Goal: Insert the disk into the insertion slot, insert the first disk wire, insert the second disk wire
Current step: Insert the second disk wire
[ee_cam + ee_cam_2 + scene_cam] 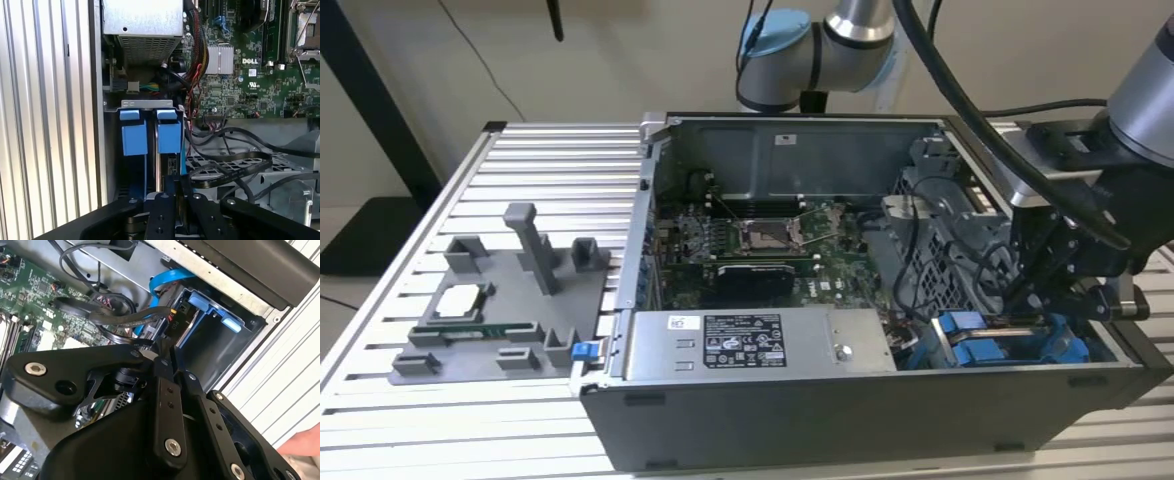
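One disk (169,150) in its blue carrier is already sitting upright inside the insertion slot (146,104), while the gripper (172,192) is hovering over its rear edge, fingers apparently pinching a dark connector, wires seemingly unfinished.

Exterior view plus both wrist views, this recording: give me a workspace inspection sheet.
Surface: ribbed silver metal table carrying an open grey computer case.
Job's things: grey metal drive bay with bright blue plastic rails near the case's corner; the disk cannot be told apart inside it.
Clutter: grey plastic fixture tray on the exterior view's left; grey metal box with a black-and-white sticker; green motherboard.
Grippers: black tool lowered into the case above the bay.
Cables: black cable bundle and flat blue cable beside the bay.
Surroundings: beige wall; a hand at the table edge.
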`<state>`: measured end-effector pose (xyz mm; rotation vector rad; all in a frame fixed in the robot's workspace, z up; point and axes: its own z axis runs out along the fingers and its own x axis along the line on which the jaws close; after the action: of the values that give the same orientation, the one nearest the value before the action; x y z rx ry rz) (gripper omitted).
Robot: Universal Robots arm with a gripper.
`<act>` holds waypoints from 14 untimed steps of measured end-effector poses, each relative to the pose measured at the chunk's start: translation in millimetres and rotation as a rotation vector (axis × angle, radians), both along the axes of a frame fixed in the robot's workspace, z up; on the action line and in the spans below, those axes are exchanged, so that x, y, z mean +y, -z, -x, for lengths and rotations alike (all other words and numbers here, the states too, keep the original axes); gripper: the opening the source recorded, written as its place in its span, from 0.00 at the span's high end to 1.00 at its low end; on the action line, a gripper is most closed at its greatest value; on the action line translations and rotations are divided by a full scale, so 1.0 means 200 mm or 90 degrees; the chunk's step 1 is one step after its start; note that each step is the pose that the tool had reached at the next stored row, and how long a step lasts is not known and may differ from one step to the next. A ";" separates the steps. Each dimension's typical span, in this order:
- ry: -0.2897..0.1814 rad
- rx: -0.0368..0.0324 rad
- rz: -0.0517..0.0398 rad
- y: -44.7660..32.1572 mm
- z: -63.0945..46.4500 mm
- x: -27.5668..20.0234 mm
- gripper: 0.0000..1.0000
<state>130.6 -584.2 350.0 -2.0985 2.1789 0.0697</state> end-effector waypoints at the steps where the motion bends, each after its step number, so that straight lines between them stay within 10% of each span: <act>1: 0.000 -0.0009 0.0001 0.002 0.00 0.000 1.00; 14: 0.000 -0.0074 0.0000 0.034 0.00 0.008 1.00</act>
<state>130.6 -582.6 343.2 -2.0934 2.1725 0.0573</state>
